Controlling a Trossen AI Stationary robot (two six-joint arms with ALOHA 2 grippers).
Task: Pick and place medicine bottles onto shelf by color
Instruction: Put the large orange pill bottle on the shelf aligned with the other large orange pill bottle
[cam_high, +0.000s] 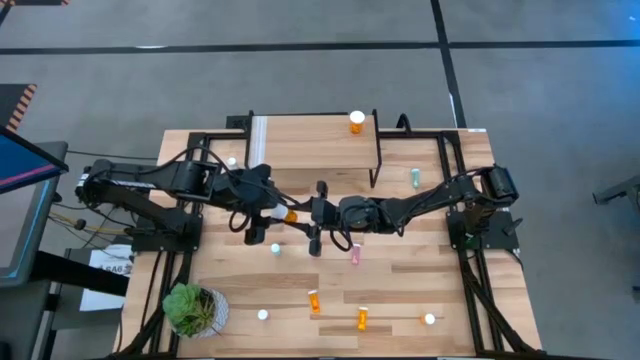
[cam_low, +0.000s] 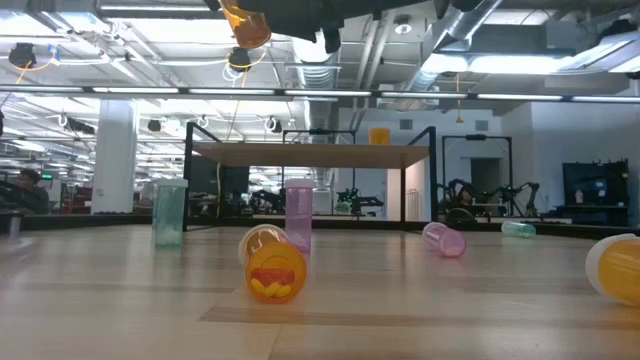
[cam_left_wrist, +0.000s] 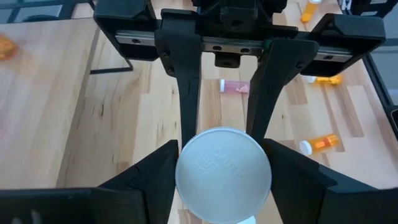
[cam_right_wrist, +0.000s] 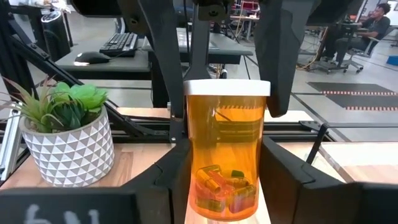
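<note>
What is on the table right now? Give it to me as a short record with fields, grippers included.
held bottle: orange, white cap, lifted above mid-table between both grippers
left gripper: shut on the cap end
right gripper: at the bottle's other end
shelf: one shelved orange bottle standing on it
tabletop: pink bottle, pale green bottle, and two lying orange bottles
other: potted plant at a table corner
</note>
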